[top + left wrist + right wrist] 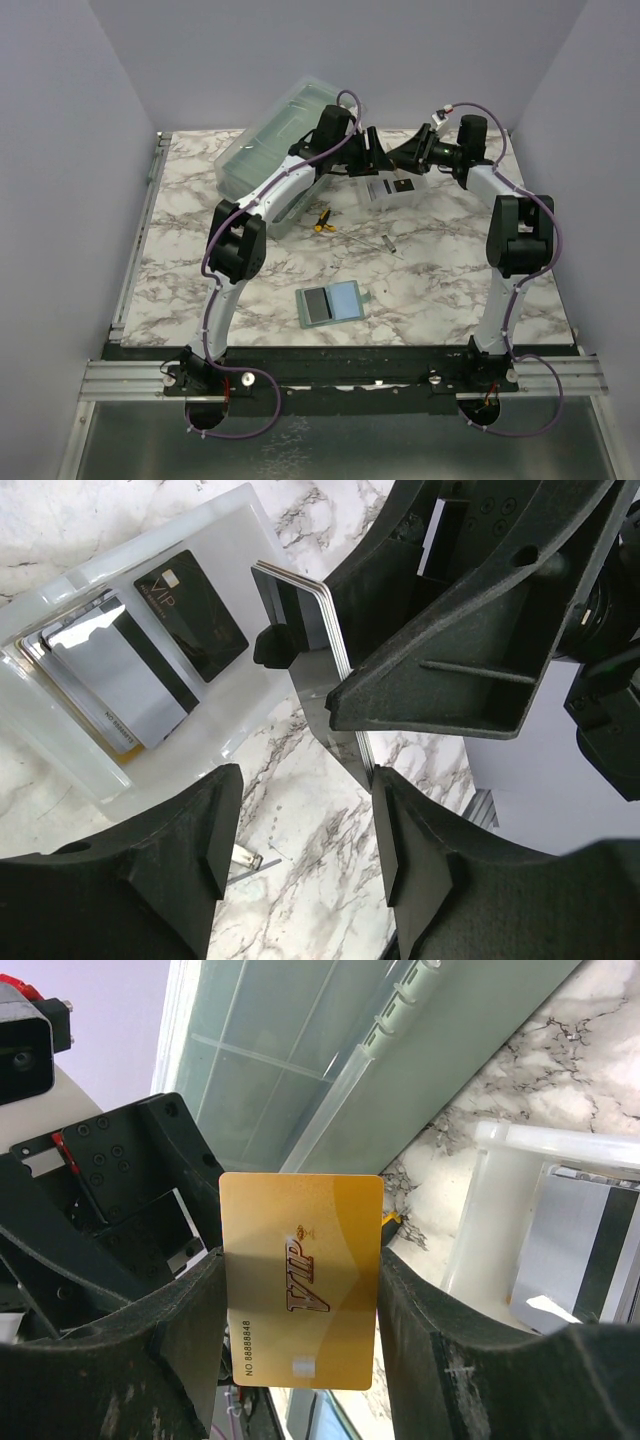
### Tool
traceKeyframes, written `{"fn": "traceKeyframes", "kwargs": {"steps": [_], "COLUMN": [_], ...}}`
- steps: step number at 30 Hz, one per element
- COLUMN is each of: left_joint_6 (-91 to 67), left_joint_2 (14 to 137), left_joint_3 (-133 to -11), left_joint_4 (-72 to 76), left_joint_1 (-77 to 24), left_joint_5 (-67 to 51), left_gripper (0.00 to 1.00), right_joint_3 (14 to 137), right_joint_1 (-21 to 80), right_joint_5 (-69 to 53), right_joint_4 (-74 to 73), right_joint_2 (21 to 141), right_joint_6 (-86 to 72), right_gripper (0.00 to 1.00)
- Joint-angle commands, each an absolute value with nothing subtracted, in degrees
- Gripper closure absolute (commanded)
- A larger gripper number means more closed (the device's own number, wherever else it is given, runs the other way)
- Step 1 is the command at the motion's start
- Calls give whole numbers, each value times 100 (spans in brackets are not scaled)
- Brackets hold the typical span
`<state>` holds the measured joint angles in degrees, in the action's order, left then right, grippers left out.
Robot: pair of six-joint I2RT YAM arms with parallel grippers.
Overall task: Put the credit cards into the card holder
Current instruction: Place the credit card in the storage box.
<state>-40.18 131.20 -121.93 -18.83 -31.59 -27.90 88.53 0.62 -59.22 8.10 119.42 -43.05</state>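
As the right claw (300, 1260) clamps the gold card (300, 1300) edgewise, the left claw (305, 805) stands wide.

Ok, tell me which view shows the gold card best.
The right wrist view: the gold card stands face-on in the jaws of the right gripper, VIP lettering and number legible. The left wrist view shows it nearly edge-on. In the top view it cannot be made out.
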Motion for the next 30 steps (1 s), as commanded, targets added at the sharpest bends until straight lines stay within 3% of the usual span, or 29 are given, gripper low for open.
{"fn": "traceKeyframes", "kwargs": {"steps": [1,7,21,26,30], "left_joint_6": [-4025,-4017,-4113,-4123,-3958], "left_joint_2": [13291,13368,13738,13799,13594], "left_joint_3": [-12289,-12355,-12718,-12825,-12654], "left_joint_4": [-1846,-1846,-1846,-1846,-1846], "left_joint_1": [-3088,-3072,-3061,-3061,-3059], "left_joint_5": [-2818,-2804,-2782,-2910,-3014], "left_gripper": [42,47,44,42,35], "right_joint_3": [8824,8799,8814,9223,9366], "right_joint_1": [35,-135,-202,-201,-202], "right_joint_5": [-6296,-6396,-6335,-6025,-5750], "right_joint_4": [1092,1295,1443,617,21], "right_joint_2": [12102,12186,12363,12515,12417], "right_joint_6": [-4496,-4680,-4781,-4298,-3849], "right_gripper": [90,91,93,94,94]}}
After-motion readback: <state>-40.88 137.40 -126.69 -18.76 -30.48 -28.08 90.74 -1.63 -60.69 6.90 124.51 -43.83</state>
